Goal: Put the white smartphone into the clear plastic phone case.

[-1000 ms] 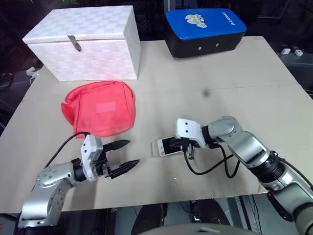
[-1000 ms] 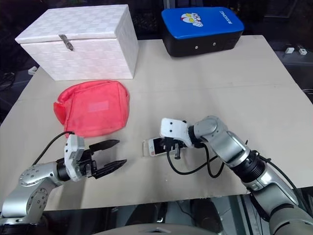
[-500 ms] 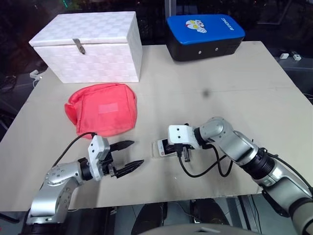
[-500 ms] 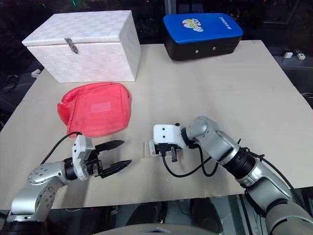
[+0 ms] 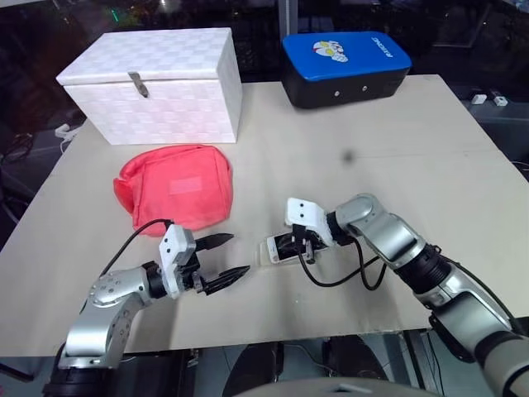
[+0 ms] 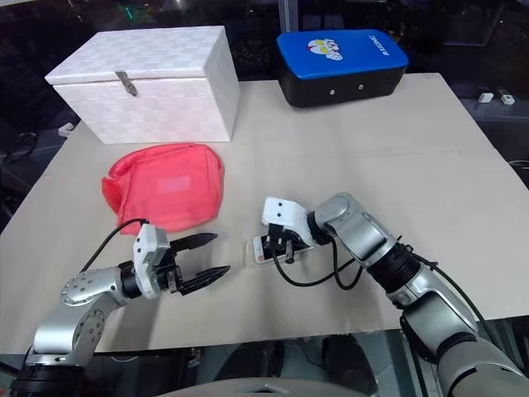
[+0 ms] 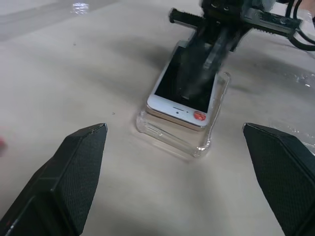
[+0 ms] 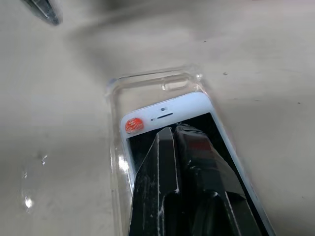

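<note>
Fingers pressed together into a single point, the right gripper (image 8: 173,140) bears down on the dark screen of the white smartphone (image 7: 183,93), holding nothing, while the left gripper (image 5: 225,258) waits near the phone's free end with its fingers spread wide and empty.

On the tan table (image 5: 413,149), in front of the red pouch (image 5: 176,185), the phone lies inside the outline of the clear plastic phone case (image 7: 173,138). Its end with the red dot appears to ride a little above the case's rim, leaving a strip of bare case beyond it. By this reading the phone is laid in but not fully seated; a final press or slide remains.

The right arm reaches across from the right, wrist angled down onto the phone. The left forearm lies low over the table, its gripper nearly level and pointing at the case.
</note>
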`<state>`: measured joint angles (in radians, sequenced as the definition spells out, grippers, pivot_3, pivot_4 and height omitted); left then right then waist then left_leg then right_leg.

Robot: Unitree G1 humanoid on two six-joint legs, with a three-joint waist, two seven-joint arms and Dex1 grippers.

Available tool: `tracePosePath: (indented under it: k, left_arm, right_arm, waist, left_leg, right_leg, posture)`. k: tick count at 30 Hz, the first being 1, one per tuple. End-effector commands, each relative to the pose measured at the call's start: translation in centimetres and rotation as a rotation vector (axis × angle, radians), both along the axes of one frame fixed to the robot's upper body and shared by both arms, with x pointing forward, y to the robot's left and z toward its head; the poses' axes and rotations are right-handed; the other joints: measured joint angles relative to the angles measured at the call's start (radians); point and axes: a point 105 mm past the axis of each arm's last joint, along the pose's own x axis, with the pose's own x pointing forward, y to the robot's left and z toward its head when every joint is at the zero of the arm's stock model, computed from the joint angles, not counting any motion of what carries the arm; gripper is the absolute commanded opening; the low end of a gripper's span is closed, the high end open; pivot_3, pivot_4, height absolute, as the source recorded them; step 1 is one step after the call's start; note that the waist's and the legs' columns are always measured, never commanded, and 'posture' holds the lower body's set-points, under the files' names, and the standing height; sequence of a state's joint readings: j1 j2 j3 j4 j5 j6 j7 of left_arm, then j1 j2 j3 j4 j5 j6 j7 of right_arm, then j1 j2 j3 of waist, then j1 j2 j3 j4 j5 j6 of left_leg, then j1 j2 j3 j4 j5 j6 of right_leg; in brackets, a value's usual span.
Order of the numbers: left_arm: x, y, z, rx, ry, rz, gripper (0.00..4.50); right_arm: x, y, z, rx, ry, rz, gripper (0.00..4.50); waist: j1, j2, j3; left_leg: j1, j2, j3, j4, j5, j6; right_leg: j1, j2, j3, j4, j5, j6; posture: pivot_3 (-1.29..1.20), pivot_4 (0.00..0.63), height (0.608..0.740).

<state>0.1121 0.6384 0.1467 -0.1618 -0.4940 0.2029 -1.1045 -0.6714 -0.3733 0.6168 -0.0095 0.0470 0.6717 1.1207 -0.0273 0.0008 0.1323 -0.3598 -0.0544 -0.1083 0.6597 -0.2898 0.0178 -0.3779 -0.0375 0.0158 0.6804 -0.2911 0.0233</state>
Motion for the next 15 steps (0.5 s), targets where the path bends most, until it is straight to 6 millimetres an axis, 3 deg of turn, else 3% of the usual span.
tracePosePath:
  k: [1,5,10,11,12,15]
  left_arm:
    - [0.0,0.0,0.4,0.01,-0.031,0.0,4.5]
    - [0.2,0.1,0.1,0.026,-0.035,0.02,4.5]
    - [0.2,-0.2,-0.4,0.045,-0.013,-0.007,4.5]
    - [0.3,-0.2,-0.4,0.049,-0.009,-0.016,4.1]
    - [0.2,-0.3,-0.4,0.049,-0.004,-0.032,3.99]
    - [0.4,-0.6,-0.6,0.079,-0.002,-0.075,2.72]
  right_arm:
    - [-1.1,-2.0,-4.2,-0.125,0.116,-0.09,0.07]
    - [-0.3,-1.4,-1.3,0.007,0.046,-0.137,0.07]
    - [-0.3,-1.1,6.1,0.291,-0.068,-0.138,0.07]
    - [-0.5,-1.5,7.0,0.304,-0.078,-0.14,0.0]
    - [-0.5,-2.0,7.6,0.304,-0.101,-0.148,0.0]
    - [0.1,-3.7,8.9,0.28,-0.211,-0.226,0.0]
  waist:
    - [-0.001,0.0,-0.001]
    - [0.002,0.0,-0.001]
    - [0.014,0.001,0.006]
    - [0.014,0.001,0.006]
    - [0.014,0.001,0.006]
    - [0.013,0.0,0.006]
  left_leg:
    - [0.0,0.0,0.0,-0.001,0.0,0.0]
    - [0.0,0.0,0.0,-0.006,0.0,0.0]
    - [-0.006,0.0,0.0,-0.007,0.0,0.0]
    - [-0.009,-0.001,0.0,-0.007,0.0,-0.001]
    - [-0.013,-0.001,0.0,-0.006,0.001,-0.001]
    - [-0.021,-0.001,-0.001,-0.006,0.003,-0.006]
  right_leg:
    - [0.0,0.0,0.0,-0.001,0.0,0.0]
    - [-0.001,0.0,0.0,-0.003,0.0,0.0]
    - [-0.005,-0.001,0.0,-0.003,0.0,0.0]
    - [-0.009,-0.001,0.0,-0.003,0.0,0.0]
    - [-0.013,-0.001,0.0,-0.003,0.0,0.0]
    - [-0.021,-0.001,-0.001,-0.002,0.0,0.0]
  posture:
    - [0.0,0.15,0.74]
    - [0.0,0.15,0.74]
    - [0.0,0.15,0.74]
    - [0.0,0.15,0.74]
    - [0.0,0.15,0.74]
    - [0.0,0.15,0.74]
